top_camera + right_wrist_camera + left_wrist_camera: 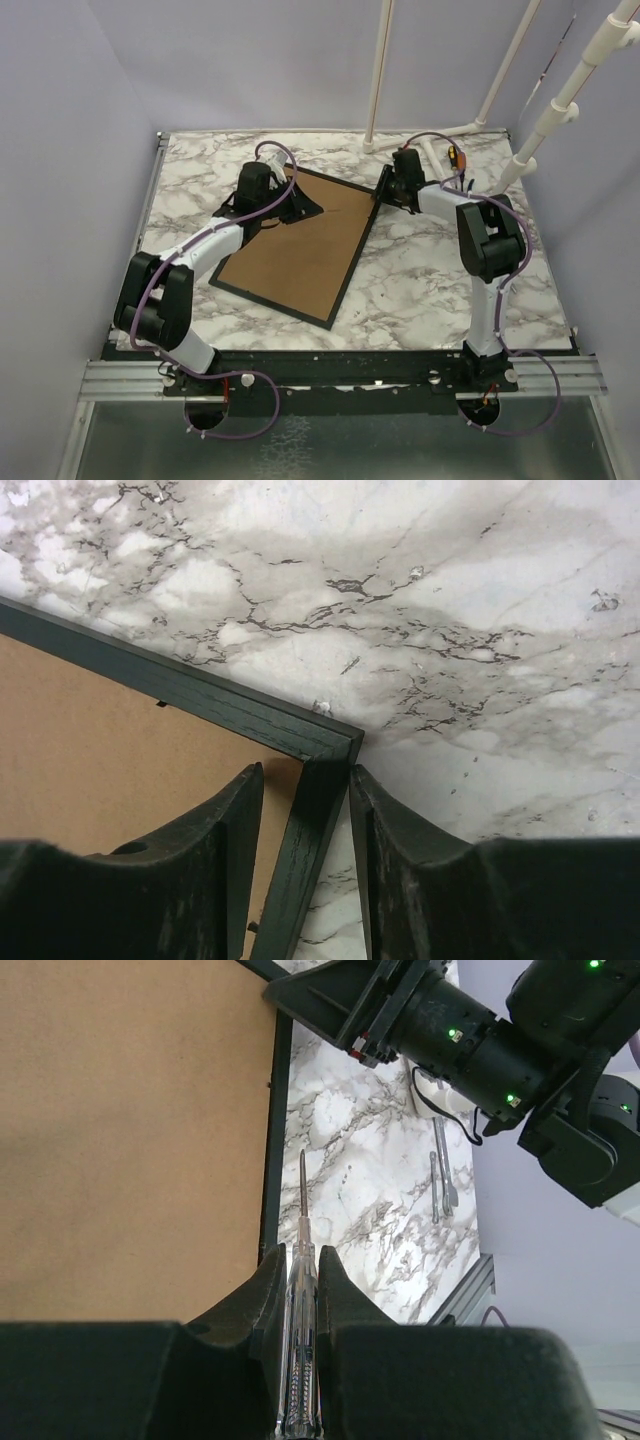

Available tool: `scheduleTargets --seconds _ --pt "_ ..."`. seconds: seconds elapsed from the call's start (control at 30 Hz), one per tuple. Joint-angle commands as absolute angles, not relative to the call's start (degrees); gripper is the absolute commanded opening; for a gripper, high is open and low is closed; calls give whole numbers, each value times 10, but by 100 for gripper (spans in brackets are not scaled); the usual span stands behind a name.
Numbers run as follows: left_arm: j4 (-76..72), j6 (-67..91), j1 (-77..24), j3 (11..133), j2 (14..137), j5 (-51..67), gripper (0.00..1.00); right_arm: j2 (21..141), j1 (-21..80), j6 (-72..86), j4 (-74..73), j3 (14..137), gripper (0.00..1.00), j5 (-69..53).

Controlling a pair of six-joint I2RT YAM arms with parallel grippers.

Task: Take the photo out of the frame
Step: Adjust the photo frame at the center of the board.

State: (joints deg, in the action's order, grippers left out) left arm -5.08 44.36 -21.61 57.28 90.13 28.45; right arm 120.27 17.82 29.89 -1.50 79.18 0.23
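Frame: the large rectangular black-bordered picture frame lies face down on the white-and-grey marble table. Its brown fibreboard back faces up and fills the border.

Photo: not seen in any view, since the board covers the whole opening.

Long axis: runs far-to-near in the top view, skewed, with the near end swung to my left.

My left pincer is clamped on a clear-handled screwdriver with a thin metal shaft. The shaft is held in the air above the board, inside the border, and points toward my right arm. The handle's rear is cut off.

My right pincer straddles the border at the far right corner. The jaws stand apart, with board showing between the inner finger and the border.

A small grey metal tool on the marble is too small to identify.
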Motion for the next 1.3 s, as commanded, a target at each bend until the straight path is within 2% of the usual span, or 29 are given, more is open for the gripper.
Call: scheduleTargets --seconds 0.0,0.23,0.4,0.63,0.73,0.83,1.0,1.13,1.27 --pt "-45 443 -204 557 875 280 0 1240 186 228 -69 811 42 25" --pt "-24 440 -195 563 876 284 0 1237 188 90 -64 829 35 50" --pt "-2 432 -193 580 887 281 0 1247 188 52 -69 855 25 75" --pt "-1 429 -193 596 908 283 0 1255 186 -27 -44 873 23 40" --pt "14 427 -193 604 920 283 0 1254 185 -65 -23 876 27 -25" --pt "18 427 -193 624 947 289 0 1256 179 -27 -54 908 33 -18" --pt "18 426 -195 701 1032 290 0 1200 156 117 -35 864 51 -71" --pt "18 421 -201 769 1111 315 0 1166 139 213 -11 804 53 -110" --pt "25 409 -206 830 1162 347 0 1137 111 289 82 718 52 -196"
